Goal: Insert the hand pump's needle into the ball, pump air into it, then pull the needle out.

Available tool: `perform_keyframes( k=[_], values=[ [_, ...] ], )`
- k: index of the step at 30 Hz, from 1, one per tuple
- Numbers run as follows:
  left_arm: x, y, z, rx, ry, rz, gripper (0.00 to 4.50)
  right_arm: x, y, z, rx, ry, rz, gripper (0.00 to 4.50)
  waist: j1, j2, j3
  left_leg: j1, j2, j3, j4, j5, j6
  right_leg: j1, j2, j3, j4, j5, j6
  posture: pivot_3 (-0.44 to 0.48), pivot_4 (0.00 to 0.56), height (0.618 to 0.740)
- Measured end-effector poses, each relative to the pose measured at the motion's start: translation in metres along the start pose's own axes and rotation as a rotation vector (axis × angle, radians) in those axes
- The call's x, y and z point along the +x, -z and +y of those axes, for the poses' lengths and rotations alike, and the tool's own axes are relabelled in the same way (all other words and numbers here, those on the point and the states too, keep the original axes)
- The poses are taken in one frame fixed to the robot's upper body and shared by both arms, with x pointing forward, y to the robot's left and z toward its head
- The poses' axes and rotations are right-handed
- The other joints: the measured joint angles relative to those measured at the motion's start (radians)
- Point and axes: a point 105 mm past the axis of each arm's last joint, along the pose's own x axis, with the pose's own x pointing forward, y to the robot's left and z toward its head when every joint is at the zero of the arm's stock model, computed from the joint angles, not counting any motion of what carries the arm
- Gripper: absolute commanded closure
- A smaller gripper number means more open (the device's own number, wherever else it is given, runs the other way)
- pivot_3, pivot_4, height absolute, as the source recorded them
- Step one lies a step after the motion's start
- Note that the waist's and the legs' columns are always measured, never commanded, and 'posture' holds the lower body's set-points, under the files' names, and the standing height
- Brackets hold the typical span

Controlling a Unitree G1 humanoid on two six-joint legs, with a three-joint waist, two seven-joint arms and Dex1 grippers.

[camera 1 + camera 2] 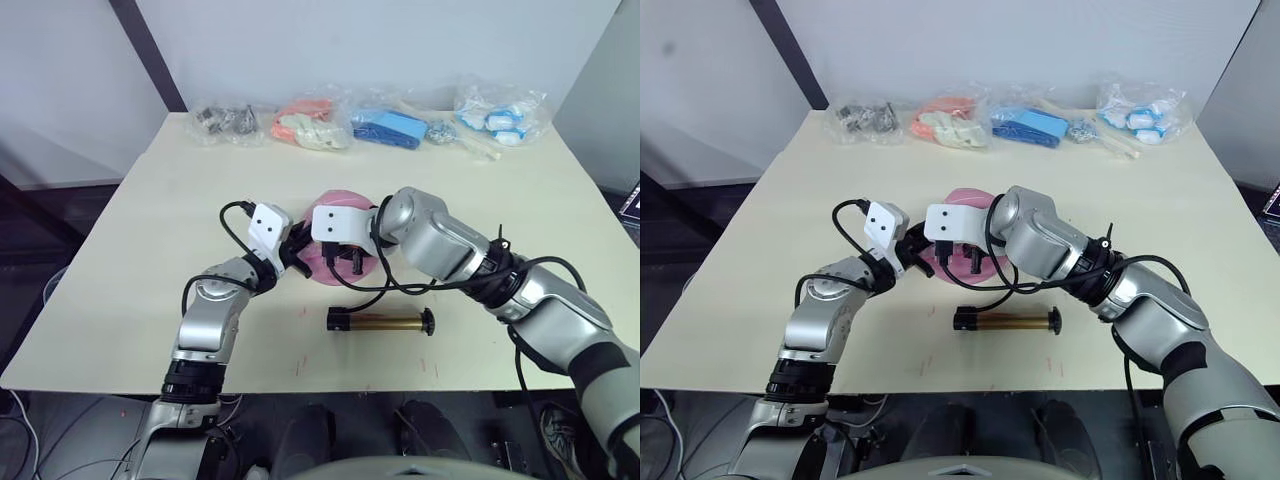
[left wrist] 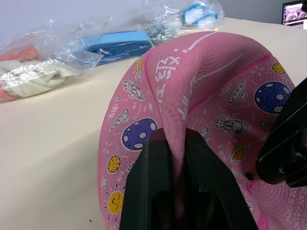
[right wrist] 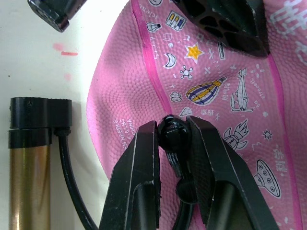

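Note:
The pink ball with cartoon prints sags at the table's middle. My left gripper is shut on a raised fold of the ball at its left side. From the right, my right gripper is shut on the needle's black fitting and holds it against the ball's skin. The metal pin itself is hidden. The gold hand pump lies on its side just in front of the ball. Its thin black hose curves up to the fitting.
Along the table's far edge lie several clear bags: metal parts, orange items, blue items and white-blue items. The table's front edge runs just below the pump.

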Motion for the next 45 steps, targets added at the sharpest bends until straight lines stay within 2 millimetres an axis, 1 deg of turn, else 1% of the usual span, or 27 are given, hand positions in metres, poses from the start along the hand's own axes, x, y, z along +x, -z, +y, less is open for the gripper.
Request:
perform_keyframes(
  k=[9, 12, 15, 28, 45],
  values=[
    [-0.002, 0.002, 0.003, 0.001, -0.005, 0.018, 4.50, 0.008, -0.001, 0.002, -0.014, 0.003, 0.004, 4.15, -0.008, 0.000, -0.004, 0.003, 0.000, 0.000, -0.002, 0.000, 0.000, 0.002, 0.000, 0.000, 0.000, -0.002, 0.003, 0.000, 0.150, 0.736],
    [-0.002, 0.004, 0.003, -0.003, -0.006, 0.027, 4.50, 0.012, 0.000, 0.003, -0.011, 0.002, 0.009, 4.15, -0.009, 0.000, -0.005, 0.010, 0.000, 0.000, -0.004, 0.000, 0.000, 0.008, 0.000, 0.001, -0.003, -0.003, 0.003, 0.000, 0.150, 0.736],
    [-0.003, 0.005, 0.004, -0.006, -0.007, 0.034, 4.50, 0.015, 0.000, 0.003, -0.019, 0.005, 0.012, 4.15, -0.010, -0.002, -0.006, 0.014, 0.000, 0.001, -0.008, 0.000, 0.000, 0.009, 0.000, 0.003, -0.004, -0.003, 0.004, 0.000, 0.150, 0.736],
    [-0.003, 0.008, 0.005, -0.013, -0.011, 0.044, 4.50, 0.023, 0.004, 0.001, -0.039, 0.002, 0.017, 4.15, -0.011, -0.001, -0.013, 0.016, 0.000, 0.000, -0.010, 0.000, 0.000, 0.009, 0.000, 0.004, -0.005, -0.004, 0.003, 0.000, 0.150, 0.736],
    [-0.004, 0.014, 0.006, -0.024, -0.014, 0.060, 4.50, 0.038, 0.009, 0.000, -0.036, -0.002, 0.022, 4.15, -0.012, 0.003, -0.026, 0.018, -0.001, -0.002, -0.014, 0.000, 0.000, 0.010, 0.001, 0.004, -0.008, -0.006, 0.000, 0.000, 0.150, 0.736]
  ],
)
